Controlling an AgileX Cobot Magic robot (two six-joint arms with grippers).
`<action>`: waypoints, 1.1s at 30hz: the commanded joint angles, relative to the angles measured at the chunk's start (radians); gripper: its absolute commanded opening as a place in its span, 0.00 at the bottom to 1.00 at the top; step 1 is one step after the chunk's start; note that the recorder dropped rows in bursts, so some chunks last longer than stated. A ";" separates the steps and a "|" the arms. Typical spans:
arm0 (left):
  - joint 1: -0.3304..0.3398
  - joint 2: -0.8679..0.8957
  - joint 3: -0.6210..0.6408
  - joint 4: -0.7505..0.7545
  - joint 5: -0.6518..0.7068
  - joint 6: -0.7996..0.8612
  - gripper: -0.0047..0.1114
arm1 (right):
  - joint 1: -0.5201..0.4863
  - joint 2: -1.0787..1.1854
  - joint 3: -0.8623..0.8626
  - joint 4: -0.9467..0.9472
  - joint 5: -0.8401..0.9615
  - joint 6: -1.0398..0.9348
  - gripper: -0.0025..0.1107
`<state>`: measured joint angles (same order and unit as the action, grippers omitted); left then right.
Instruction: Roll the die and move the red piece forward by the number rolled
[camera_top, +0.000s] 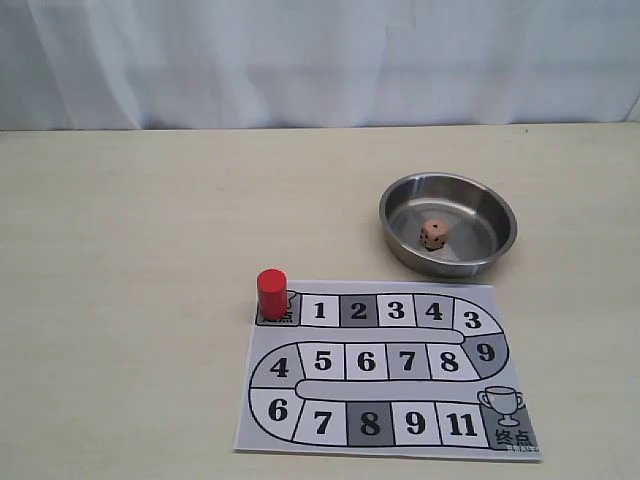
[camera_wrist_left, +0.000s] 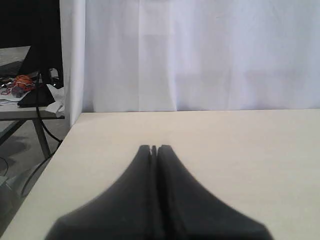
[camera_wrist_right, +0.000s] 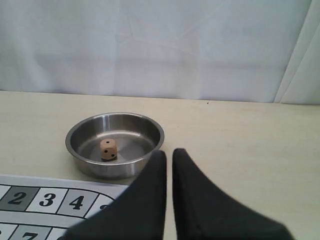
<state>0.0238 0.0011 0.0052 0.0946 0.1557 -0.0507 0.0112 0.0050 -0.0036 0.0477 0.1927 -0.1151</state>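
- Round steel bowl (camera_top: 490, 212) on the pale bench (camera_top: 130, 250), upright, just beyond the far right corner of the game board (camera_top: 367, 388), close to it but apart.
- Inside the bowl, only the die (camera_top: 433, 234): flat on the bowl's floor, near the middle, clear of the wall. Black pips visible; top count too small to tell.
- Printed paper board flat on the bench, with a winding track of numbered squares and a trophy square at its near right corner.
- On the board's start square, at the far left corner, the red piece (camera_top: 272, 291): upright, just beside the square marked 1, partly covering the printed characters beneath.
- Left fingers (camera_wrist_left: 142, 170) pressed fully together, gripping nothing, over bare bench near its left edge, well apart from bowl and board.
- Right fingers (camera_wrist_right: 187, 170) closed but for a thin slit, empty, pointed toward the bowl, tips near its rim in the right wrist view.
- White curtain (camera_top: 300, 60) behind the bench.
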 joint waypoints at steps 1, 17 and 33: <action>0.000 -0.001 -0.005 -0.001 -0.014 -0.002 0.04 | -0.007 -0.005 0.004 -0.009 0.003 -0.005 0.06; 0.000 -0.001 -0.005 -0.001 -0.014 -0.002 0.04 | -0.007 -0.005 0.004 -0.009 -0.002 -0.005 0.06; 0.000 -0.001 -0.005 -0.001 -0.012 -0.002 0.04 | -0.007 -0.005 -0.008 0.177 -0.263 0.002 0.06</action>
<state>0.0238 0.0011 0.0052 0.0946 0.1557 -0.0507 0.0112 0.0050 -0.0036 0.1724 -0.0514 -0.1151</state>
